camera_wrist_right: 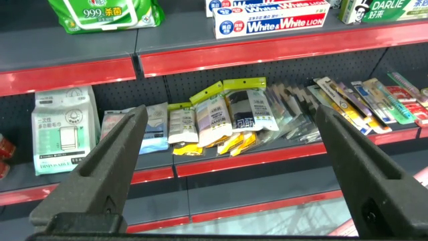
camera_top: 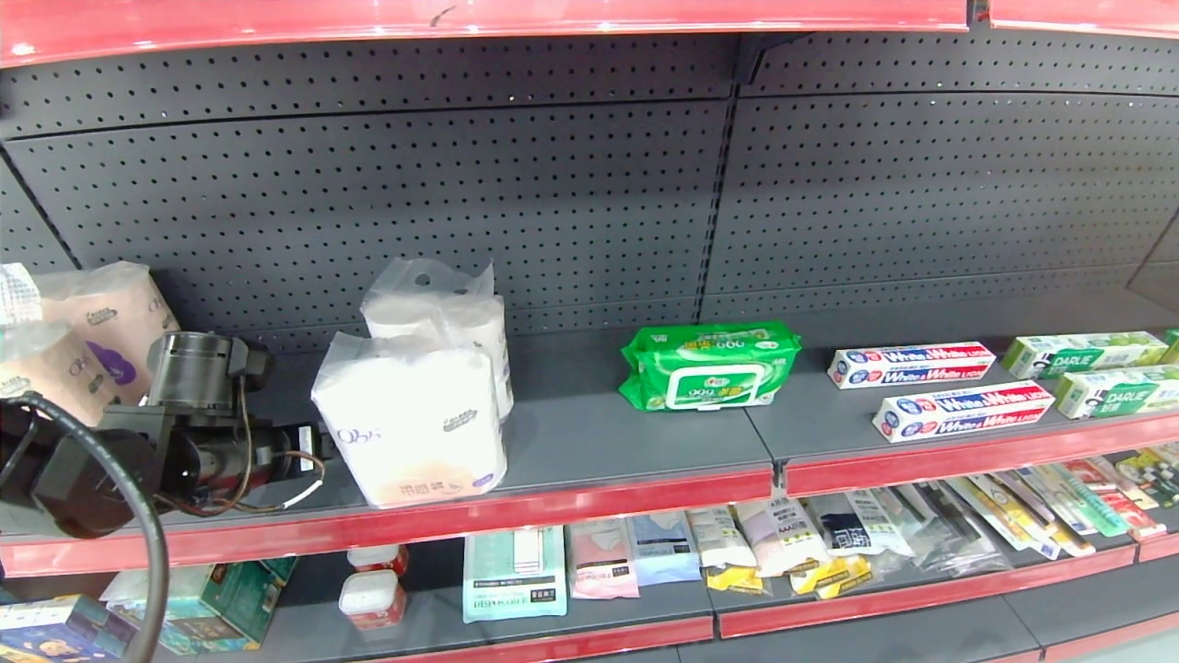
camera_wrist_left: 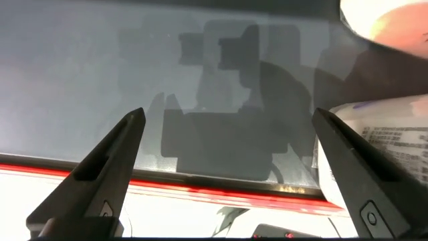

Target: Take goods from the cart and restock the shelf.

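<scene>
My left gripper hangs low over the grey shelf, fingers spread wide and holding nothing. One finger is just beside the white roll pack; I can't tell if they touch. That pack stands upright at the shelf's front edge, next to my left arm. It is white rolls in clear, crinkly plastic with small print and a peach patch low on the front. A second white pack stands right behind it, its loose plastic handle sticking up. Pink roll packs sit at the far left of the same shelf. A green wipes pack lies farther right, then toothpaste boxes. My right gripper is also spread and empty, facing the lower shelf with its hanging sachets.
</scene>
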